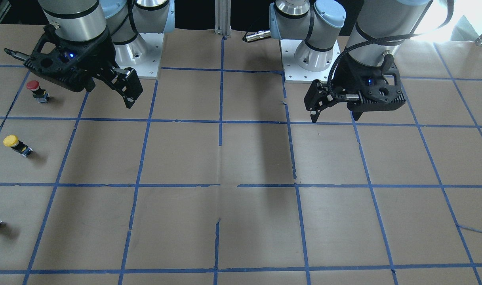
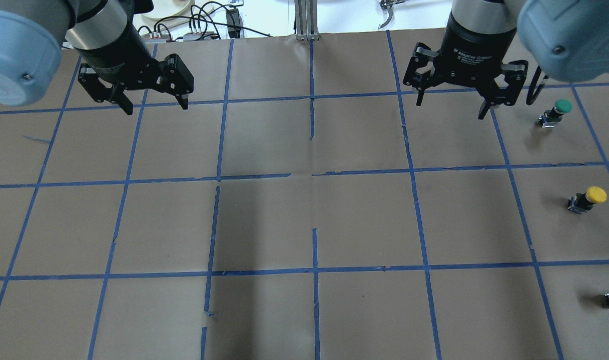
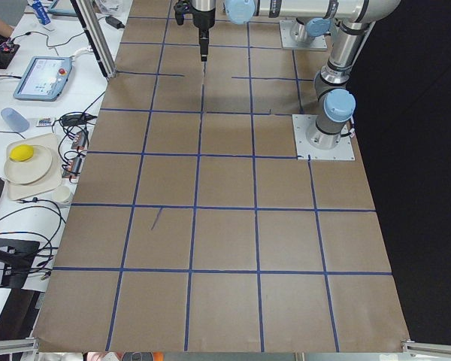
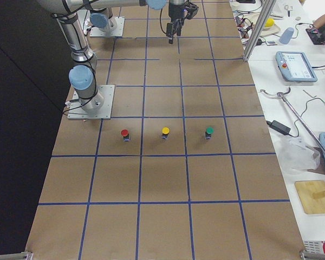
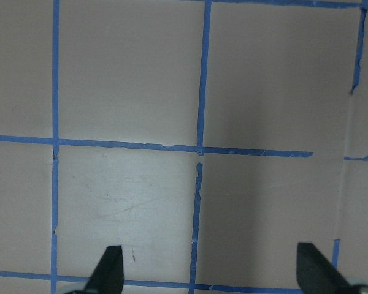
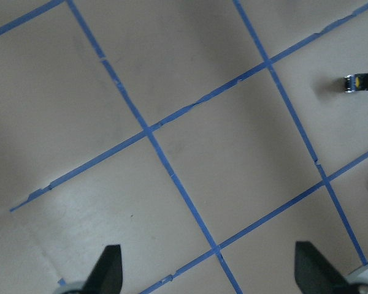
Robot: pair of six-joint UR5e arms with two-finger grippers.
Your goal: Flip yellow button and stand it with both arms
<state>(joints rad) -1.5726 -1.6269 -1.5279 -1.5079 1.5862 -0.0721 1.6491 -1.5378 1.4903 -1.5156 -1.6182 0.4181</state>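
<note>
Tabletop (image 2: 334, 220) holds yellow button (image 2: 588, 198), seemingly upright, far from right claw (image 2: 450, 109) and left claw (image 2: 157, 108), both spread.

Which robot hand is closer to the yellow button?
Right. The right gripper hangs on the same half of the table as the button, toward the middle; the left gripper hangs over the other half, much farther.

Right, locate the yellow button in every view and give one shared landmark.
Front-facing: yellow button at far left, mid-height.
Overhead: yellow button at far right, mid-height.
Exterior left: not in view.
Exterior right: yellow button near centre, between red button and green button.
Left wrist: not in view.
Right wrist: yellow button at right edge, upper part, partly cut off.
Landmark: blue tape line bordering its square.
</note>
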